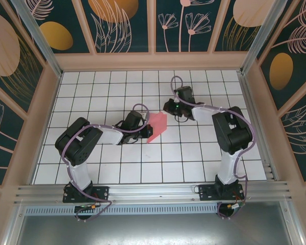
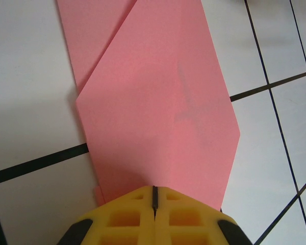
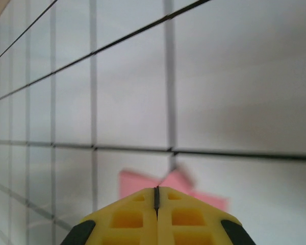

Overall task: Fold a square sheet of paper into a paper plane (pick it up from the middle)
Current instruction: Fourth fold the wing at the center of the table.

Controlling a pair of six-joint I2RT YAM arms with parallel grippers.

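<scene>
Overhead first. Square sheet of paper (image 1: 156, 126), folded into a pointed pink shape, flat on the white tiled table (image 1: 92, 163) near its middle. Left gripper (image 1: 144, 130) right at the paper's 8 o'clock edge. Right gripper (image 1: 167, 107) just beside the paper at its 1 o'clock, near the upper corner. Fingers too small to read from up here.

Left wrist next. Paper (image 2: 158, 112) across the middle of the view, lying over a dark grout line. Folded flap on top, its slanted edge running from 9 toward 12 o'clock, a second layer peeking out at 11 o'clock. Left gripper (image 2: 154, 191) at 6 o'clock, yellow fingers (image 2: 127, 219) pressed together with a thin seam between, tips over the paper's near end. Contact with the sheet: cannot tell.

Right wrist last. Right gripper (image 3: 156, 191) at 6 o'clock, yellow fingers pressed together likewise, pinching nothing. Blurred pink of the paper (image 3: 137, 182) on the tiles just past the tips, from their 11 to 1 o'clock.
</scene>
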